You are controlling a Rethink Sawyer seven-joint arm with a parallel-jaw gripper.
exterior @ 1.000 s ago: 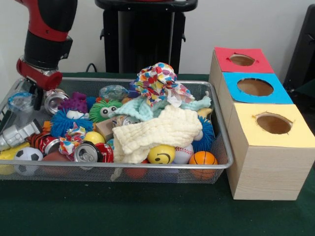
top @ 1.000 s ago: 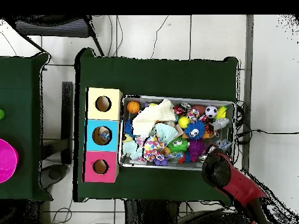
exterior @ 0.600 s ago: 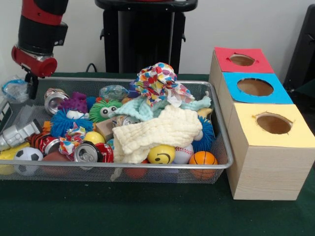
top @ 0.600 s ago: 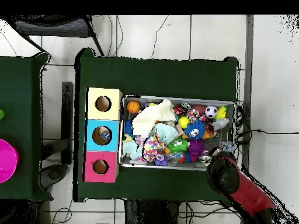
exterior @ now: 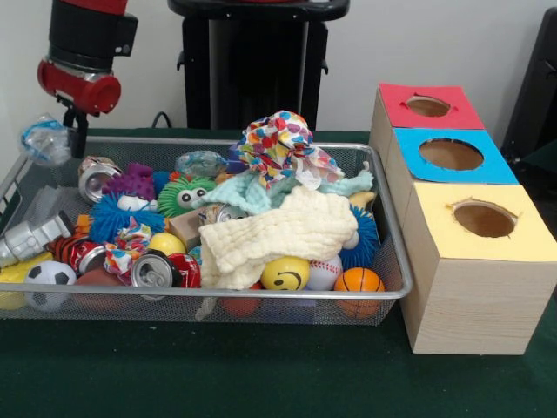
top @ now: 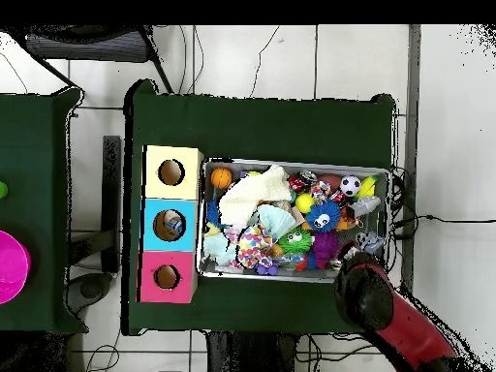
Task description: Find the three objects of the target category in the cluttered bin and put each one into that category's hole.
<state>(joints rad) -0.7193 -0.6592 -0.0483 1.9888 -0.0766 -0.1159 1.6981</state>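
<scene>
Held object: a crumpled clear plastic bottle (exterior: 45,141) is hanging just below the gripper (exterior: 77,122), lifted above the far left corner of the wire mesh bin (exterior: 387,228).
Claw state: it is gripping the bottle, and the black fingers themselves are visible beside the plastic.
Handling: the bottle is looking light, thin-walled and springy; I judge it is likely to flex and slip, so a hold across a creased, flattened part should be safer than on a smooth bulge.
Arm pose: the red and black arm (exterior: 87,48) is coming down steeply at the left, wrist pointing downward; overhead, it is covering the bin's corner (top: 363,281).
Destination: three boxes are standing beside the bin's opposite end, with red (exterior: 427,105), blue (exterior: 450,154) and yellow (exterior: 484,219) holes, well apart from the bottle.
Remaining clutter: crushed cans (exterior: 161,270), cloths and balls are lying in the bin.
</scene>
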